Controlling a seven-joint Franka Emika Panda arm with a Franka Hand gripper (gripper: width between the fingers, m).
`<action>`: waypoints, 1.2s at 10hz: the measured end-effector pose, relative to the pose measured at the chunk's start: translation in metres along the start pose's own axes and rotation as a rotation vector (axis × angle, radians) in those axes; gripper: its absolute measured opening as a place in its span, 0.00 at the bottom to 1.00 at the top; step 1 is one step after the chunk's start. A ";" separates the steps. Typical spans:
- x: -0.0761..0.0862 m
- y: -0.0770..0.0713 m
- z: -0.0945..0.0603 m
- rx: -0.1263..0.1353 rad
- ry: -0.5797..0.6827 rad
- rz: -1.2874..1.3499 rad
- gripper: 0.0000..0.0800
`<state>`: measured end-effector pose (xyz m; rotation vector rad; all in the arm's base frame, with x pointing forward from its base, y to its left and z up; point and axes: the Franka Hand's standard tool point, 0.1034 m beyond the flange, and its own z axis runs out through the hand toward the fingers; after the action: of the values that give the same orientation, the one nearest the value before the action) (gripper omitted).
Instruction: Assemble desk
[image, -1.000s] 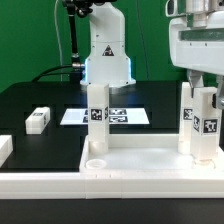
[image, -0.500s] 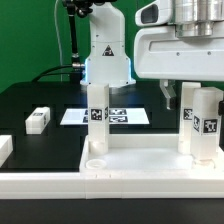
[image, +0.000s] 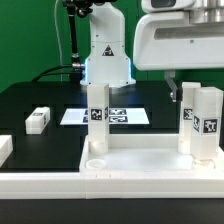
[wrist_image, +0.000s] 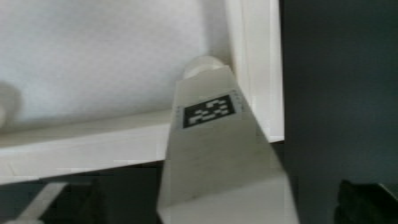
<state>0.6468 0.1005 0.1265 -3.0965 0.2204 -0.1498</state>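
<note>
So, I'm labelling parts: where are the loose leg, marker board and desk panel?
Loose leg (image: 38, 119), exterior view, its middle.
Marker board (image: 72, 116), exterior view, bare left end.
Panel (image: 145, 160), exterior view, bare inner floor.

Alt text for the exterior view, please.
The open hand hangs above two upright legs on the desk panel at the exterior view's right; a third leg stands at its left. A loose leg lies on the table.
</note>
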 end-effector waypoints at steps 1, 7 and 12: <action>0.000 0.000 0.001 0.000 -0.001 0.010 0.81; -0.001 0.000 0.002 0.001 -0.003 0.237 0.36; -0.007 -0.008 0.004 0.077 -0.027 1.075 0.36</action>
<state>0.6416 0.1091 0.1227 -2.4535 1.7048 -0.0673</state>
